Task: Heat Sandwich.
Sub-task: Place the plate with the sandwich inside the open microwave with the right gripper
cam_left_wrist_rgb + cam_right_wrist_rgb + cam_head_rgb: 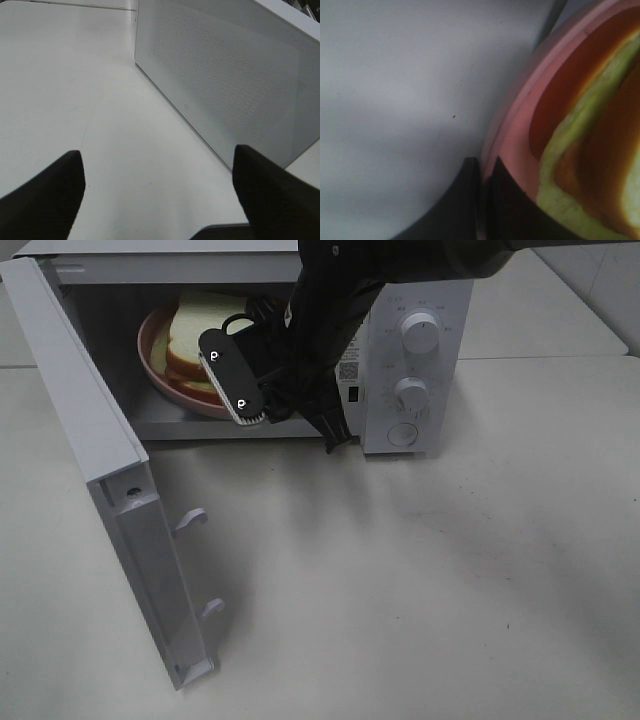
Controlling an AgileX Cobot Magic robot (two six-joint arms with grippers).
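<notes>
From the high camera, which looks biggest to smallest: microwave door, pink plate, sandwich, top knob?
1. microwave door (nearest the camera, which enlarges it)
2. pink plate, partly hidden
3. sandwich
4. top knob

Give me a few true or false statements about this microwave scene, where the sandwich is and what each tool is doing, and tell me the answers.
1. The microwave has its door swung open. True.
2. The sandwich lies on the table in front of the microwave. False: it sits on the pink plate inside the microwave.
3. The left tool is open and holds nothing. True.
4. The right tool hangs wide open above the table. False: it is shut on the pink plate's rim, inside the microwave.
</notes>
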